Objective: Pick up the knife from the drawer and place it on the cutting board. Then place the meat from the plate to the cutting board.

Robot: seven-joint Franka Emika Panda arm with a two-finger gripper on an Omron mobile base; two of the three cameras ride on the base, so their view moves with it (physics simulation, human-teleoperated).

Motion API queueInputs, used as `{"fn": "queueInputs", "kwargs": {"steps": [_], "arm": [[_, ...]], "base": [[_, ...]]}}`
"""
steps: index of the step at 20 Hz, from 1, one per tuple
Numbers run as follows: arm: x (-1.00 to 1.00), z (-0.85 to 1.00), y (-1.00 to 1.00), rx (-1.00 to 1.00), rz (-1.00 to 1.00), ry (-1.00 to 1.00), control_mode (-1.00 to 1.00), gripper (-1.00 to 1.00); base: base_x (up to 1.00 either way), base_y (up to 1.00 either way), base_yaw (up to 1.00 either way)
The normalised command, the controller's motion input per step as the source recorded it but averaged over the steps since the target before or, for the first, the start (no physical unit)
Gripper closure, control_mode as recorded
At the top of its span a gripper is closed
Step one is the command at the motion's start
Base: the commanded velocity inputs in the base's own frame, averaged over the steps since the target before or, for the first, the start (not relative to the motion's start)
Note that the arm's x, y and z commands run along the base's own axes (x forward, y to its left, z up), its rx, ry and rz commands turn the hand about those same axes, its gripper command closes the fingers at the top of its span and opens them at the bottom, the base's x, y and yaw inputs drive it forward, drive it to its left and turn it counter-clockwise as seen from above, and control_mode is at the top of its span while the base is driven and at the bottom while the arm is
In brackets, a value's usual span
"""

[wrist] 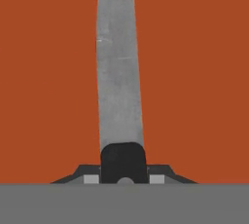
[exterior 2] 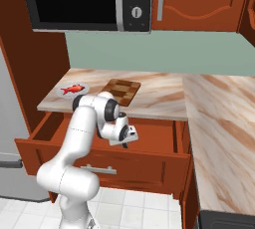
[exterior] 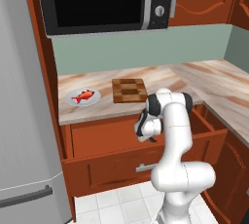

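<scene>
The knife (wrist: 120, 72) lies inside the open drawer (exterior: 107, 133), its grey blade stretching away over the reddish-brown drawer floor and its black handle end sitting right between the two dark fingertips of the pincer (wrist: 124, 178); the jaws are closed in tight against the handle from both sides, so the pincer is gripping the knife (in the hand view the fingertips stand just to either side of the handle, touching it). In the base views the pincer (exterior 2: 125, 143) hangs down into the drawer, the white arm bent over the drawer's front panel with its silver bar handle (exterior 2: 98, 170); the knife itself is too hidden there to make out.

Above the drawer, on the marbled counter (exterior: 160, 79), the checkered cutting board (exterior: 129, 90) lies flat and bare; just to its left, apart from it, the round plate (exterior: 70, 102) carries the red-orange meat (exterior: 83, 96). A microwave (exterior: 97, 1) hangs over the counter, a tall grey fridge (exterior: 24, 121) stands at the left.
</scene>
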Motion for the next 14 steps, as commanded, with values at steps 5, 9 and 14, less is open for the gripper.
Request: {"fn": "queueInputs", "kwargs": {"steps": [5,9,14], "arm": [[-0.54,0.05,0.0,0.0,0.15,-0.02,-1.0,1.0],[-0.32,0.44,0.0,0.0,0.17,-0.05,-1.0,1.0],[0.0,0.62,0.0,0.0,0.23,-0.07,-1.0,1.0]], "base": [[0.0,0.0,0.0],[0.0,0.0,0.0],[0.0,0.0,0.0]]}}
